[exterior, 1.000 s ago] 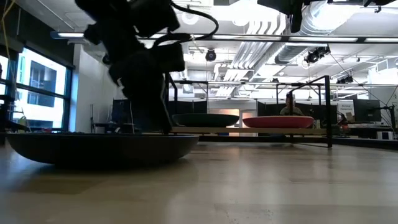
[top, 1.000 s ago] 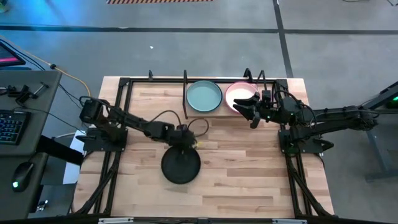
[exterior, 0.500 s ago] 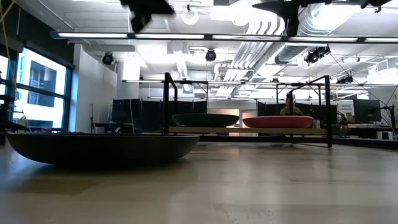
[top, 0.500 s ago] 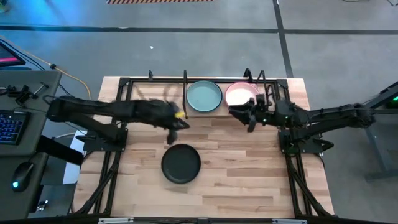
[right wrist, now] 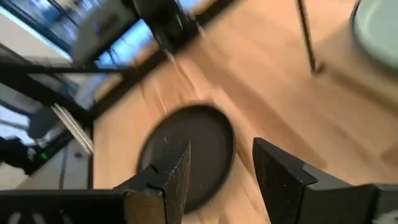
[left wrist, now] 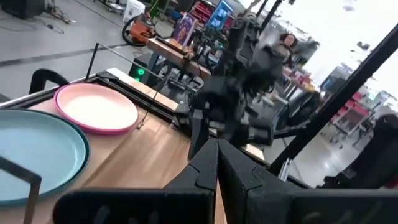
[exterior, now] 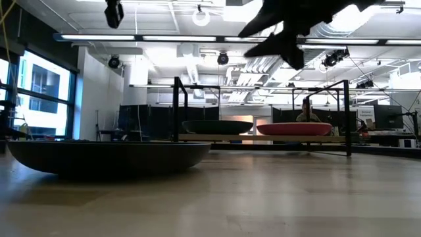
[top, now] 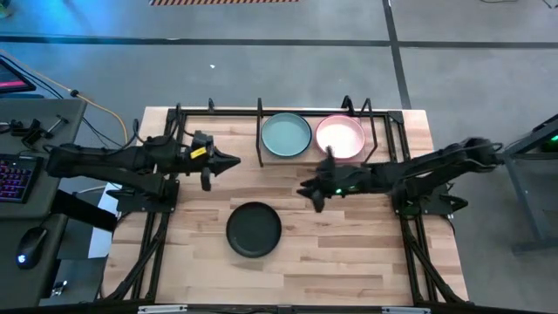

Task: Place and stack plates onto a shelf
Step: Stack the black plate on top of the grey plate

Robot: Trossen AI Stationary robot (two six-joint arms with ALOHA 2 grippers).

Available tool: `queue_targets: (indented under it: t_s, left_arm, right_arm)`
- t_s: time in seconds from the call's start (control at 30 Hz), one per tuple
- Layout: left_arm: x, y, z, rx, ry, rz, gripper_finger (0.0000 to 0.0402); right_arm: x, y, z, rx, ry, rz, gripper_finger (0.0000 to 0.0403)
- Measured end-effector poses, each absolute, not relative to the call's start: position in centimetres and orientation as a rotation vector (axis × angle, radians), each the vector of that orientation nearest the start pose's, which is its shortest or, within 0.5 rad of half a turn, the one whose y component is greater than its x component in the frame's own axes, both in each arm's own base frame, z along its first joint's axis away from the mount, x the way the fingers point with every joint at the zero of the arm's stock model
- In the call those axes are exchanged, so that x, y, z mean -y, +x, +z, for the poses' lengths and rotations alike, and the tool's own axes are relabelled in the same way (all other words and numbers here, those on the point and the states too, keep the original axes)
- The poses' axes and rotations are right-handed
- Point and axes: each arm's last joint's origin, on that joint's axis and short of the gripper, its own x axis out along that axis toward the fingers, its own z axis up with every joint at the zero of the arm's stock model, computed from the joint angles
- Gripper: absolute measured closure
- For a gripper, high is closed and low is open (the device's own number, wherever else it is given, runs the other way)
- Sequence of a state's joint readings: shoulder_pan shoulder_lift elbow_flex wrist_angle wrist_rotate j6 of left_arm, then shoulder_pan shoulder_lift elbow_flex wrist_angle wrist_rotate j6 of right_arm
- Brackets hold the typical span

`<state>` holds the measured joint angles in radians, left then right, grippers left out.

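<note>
The black plate [top: 254, 229] [exterior: 108, 158] [right wrist: 186, 149] lies flat on the tabletop. On the shelf [top: 227, 131] [exterior: 263, 137] the pale sage green plate [top: 286, 135] [left wrist: 37, 149] and the cream-pink plate [top: 340, 135] [left wrist: 96, 109] sit side by side. Their rims and undersides are dark teal and magenta. My left gripper [top: 231, 161] [left wrist: 214, 152] is shut, raised left of the sage plate. My right gripper [top: 307, 190] [right wrist: 217, 171] is open, in the air just right of and beyond the black plate, pointing at it.
Thin black upright rods [top: 261, 131] [right wrist: 308, 37] stand along the shelf's edges. The tabletop left of the shelf is bare wood. A desk with a keyboard [top: 13, 174] sits left of the table. A person [exterior: 306, 112] sits in the room behind.
My left gripper rose from the black plate's far rim and drew back toward the table's far-left, leaving the plate flat where it was. My right gripper left the cream-pink plate on the shelf and swung toward the near-left, toward the black plate.
</note>
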<state>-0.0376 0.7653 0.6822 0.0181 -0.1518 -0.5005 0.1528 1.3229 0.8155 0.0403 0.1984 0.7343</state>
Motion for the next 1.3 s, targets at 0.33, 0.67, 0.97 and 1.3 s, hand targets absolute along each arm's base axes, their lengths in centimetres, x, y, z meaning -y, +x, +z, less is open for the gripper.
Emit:
queue_targets:
  t_s: [0.33, 0.67, 0.97, 1.3]
  left_arm:
    - [0.2, 17.0, 31.2, -0.033, -0.54, 0.146, 0.0401]
    - [0.2, 17.1, 31.2, -0.033, -0.539, 0.149, 0.0401]
    - [0.2, 17.1, 31.2, -0.033, -0.539, 0.149, 0.0401]
    - [0.2, 17.0, 31.2, -0.033, -0.538, 0.149, 0.0401]
  right_arm:
    - [-3.4, 34.5, 20.2, -0.697, 0.894, -0.31, 0.0247]
    - [-4.4, 39.3, 15.8, -0.875, 0.961, -0.225, 0.0247]
    - [-4.7, 40.1, 13.7, -0.93, 0.96, -0.254, 0.0247]
    - [-5.6, 39.8, 13.5, -0.943, 0.889, -0.276, 0.0344]
